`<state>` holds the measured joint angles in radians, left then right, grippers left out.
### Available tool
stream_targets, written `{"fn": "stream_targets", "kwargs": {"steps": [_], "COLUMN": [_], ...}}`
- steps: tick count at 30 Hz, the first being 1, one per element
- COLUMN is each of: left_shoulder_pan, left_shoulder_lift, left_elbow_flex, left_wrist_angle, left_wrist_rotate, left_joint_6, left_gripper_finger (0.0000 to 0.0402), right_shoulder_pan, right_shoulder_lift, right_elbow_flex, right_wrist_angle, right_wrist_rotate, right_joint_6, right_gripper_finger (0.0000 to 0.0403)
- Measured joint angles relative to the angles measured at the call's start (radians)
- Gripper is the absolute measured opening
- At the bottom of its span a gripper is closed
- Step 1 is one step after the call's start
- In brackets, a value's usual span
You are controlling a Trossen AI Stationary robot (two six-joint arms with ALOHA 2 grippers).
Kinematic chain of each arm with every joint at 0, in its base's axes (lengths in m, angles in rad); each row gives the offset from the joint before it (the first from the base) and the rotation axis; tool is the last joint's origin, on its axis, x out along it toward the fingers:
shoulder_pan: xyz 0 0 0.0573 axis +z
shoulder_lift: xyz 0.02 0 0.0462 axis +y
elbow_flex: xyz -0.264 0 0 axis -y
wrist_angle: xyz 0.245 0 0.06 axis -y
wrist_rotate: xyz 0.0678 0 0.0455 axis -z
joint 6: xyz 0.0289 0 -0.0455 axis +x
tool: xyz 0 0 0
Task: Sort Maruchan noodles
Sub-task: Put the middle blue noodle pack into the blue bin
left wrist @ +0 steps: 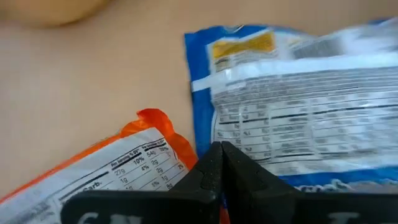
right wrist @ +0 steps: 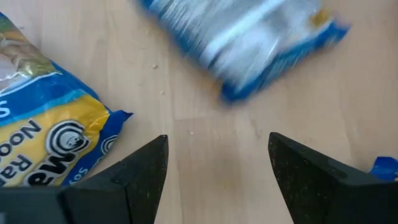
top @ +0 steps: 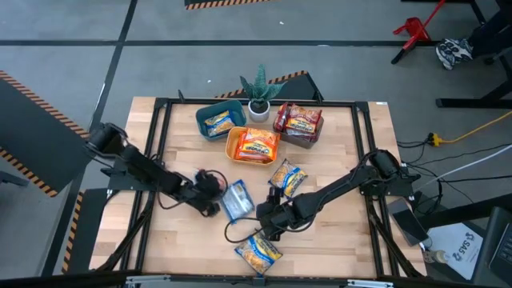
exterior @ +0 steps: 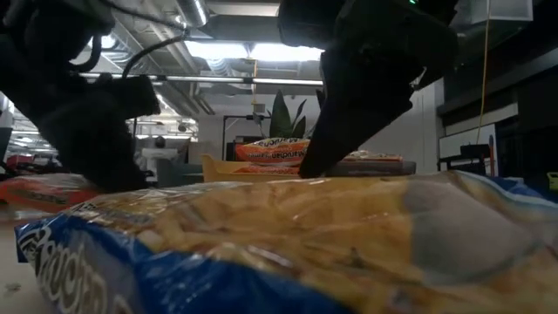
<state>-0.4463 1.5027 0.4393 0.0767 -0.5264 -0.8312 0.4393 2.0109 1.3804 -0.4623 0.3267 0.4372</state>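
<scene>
Three loose packets show in the high view. A blue packet lies face-down at mid-table, a yellow-and-blue one lies beyond it, and another sits by the near edge. My left gripper is shut beside the blue packet. In its wrist view the shut tips sit where the blue packet meets a face-down orange packet. My right gripper is open, low over bare wood, between the blue packet and a yellow-and-blue one. My left gripper is shut with its tips over the adjoining edges of the orange packet and the blue packet. Both lie flat on the table. Whether the fingers touch either one cannot be told.
Three bins stand at the far middle of the table: a teal bin with a yellow-and-blue packet, an orange bin with orange packets, and a grey bin with red ones. A potted plant stands behind them. A black cable loops near the right gripper.
</scene>
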Motion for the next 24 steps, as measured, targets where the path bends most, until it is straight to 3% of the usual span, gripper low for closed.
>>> {"fn": "stream_targets", "kwargs": {"steps": [4,7,15,20,24], "left_shoulder_pan": [0.031,0.035,-0.016,-0.004,-0.014], "left_shoulder_lift": [-0.129,-0.197,-0.276,-0.182,-0.1], "left_elbow_flex": [-0.003,-0.003,0.0,-0.007,-0.007], "left_wrist_angle": [-0.314,-0.415,-0.151,-0.094,-0.089], "left_wrist_rotate": [-0.043,-0.056,-0.167,-0.156,-0.145], "left_joint_6": [-0.031,-0.066,-0.019,-0.008,-0.099], "left_gripper_finger": [0.0,0.0,0.0,0.0,0.0], "right_shoulder_pan": [0.0,0.0,0.0,0.0,0.0], "right_shoulder_lift": [0.0,0.0,0.0,0.0,0.0], "right_elbow_flex": [0.0,0.0,0.0,0.0,0.0], "right_wrist_angle": [0.0,0.003,0.075,0.097,0.105], "right_wrist_rotate": [-0.005,-0.003,0.002,0.002,-0.005], "right_joint_6": [0.003,0.003,0.003,0.003,0.003], "right_gripper_finger": [0.0262,0.0262,0.0262,0.0262,0.0262]}}
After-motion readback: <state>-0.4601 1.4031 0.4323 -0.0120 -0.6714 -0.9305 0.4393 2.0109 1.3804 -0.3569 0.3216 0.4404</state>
